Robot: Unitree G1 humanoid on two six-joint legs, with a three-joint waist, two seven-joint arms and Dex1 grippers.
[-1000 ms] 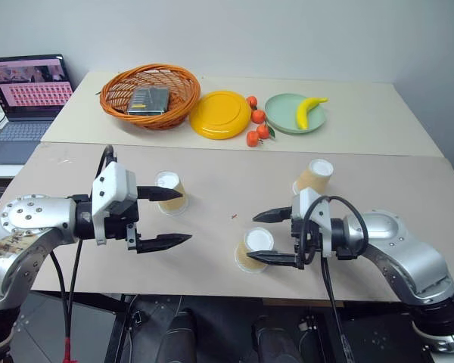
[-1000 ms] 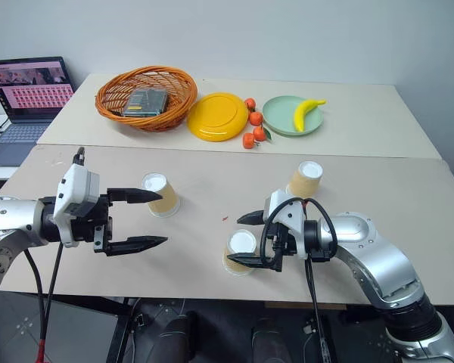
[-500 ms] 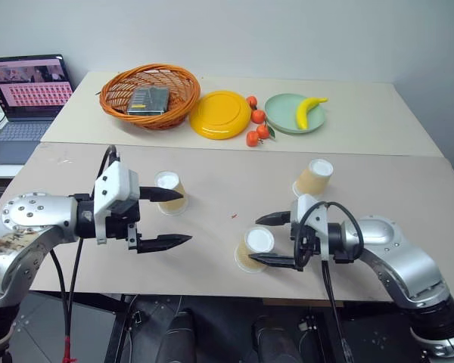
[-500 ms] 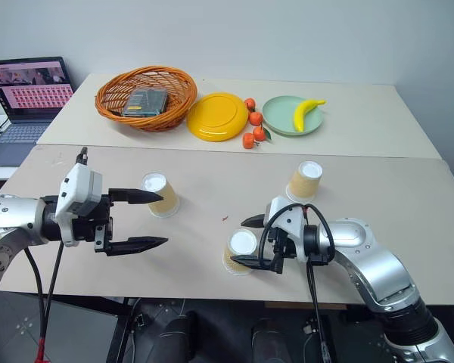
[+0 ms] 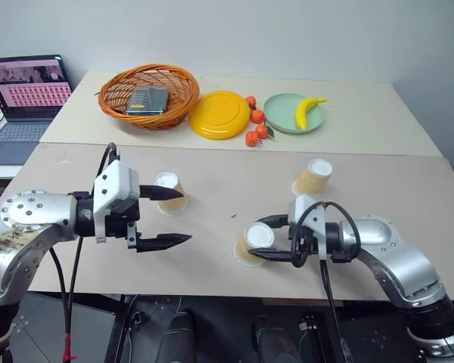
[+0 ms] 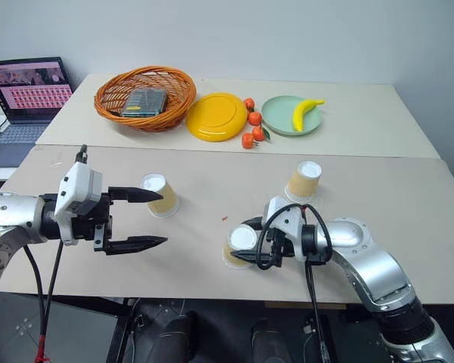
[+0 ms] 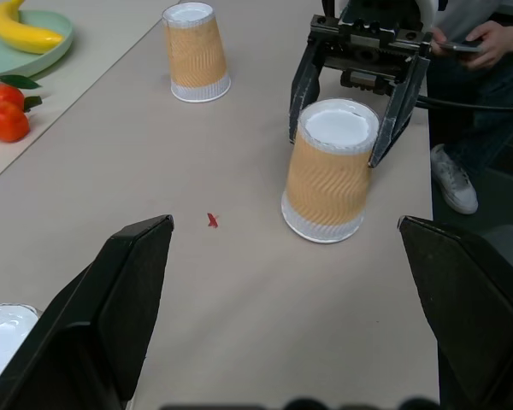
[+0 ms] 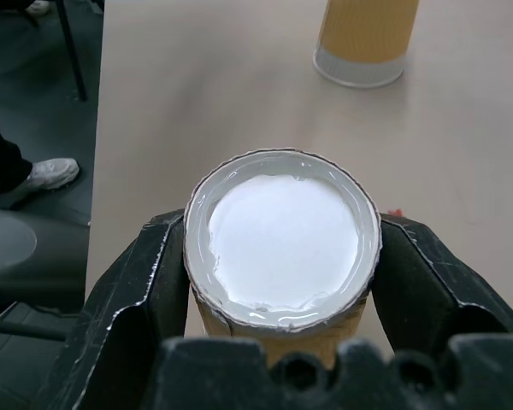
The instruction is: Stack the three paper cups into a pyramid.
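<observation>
Three tan paper cups with white bases stand upside down on the near table. The left cup (image 5: 169, 190) sits just past the upper finger of my left gripper (image 5: 185, 217), which is open and empty. The middle cup (image 5: 251, 243) stands near the table's front edge, and my right gripper (image 5: 255, 239) is shut on it. In the right wrist view both fingers (image 8: 145, 282) press against the sides of this cup (image 8: 282, 239) just below its base. The right cup (image 5: 313, 178) stands free behind the right gripper.
On the far table sit a wicker basket (image 5: 148, 95) holding a flat box, a yellow plate (image 5: 219, 114), tangerines (image 5: 256, 125) and a green plate (image 5: 286, 113) with a banana (image 5: 306, 110). A laptop (image 5: 26, 94) is at far left. A person's hand (image 7: 487, 38) shows beyond the table.
My right gripper's fingers have closed in from wide open onto the middle cup. The left gripper has stayed where it was, open.
</observation>
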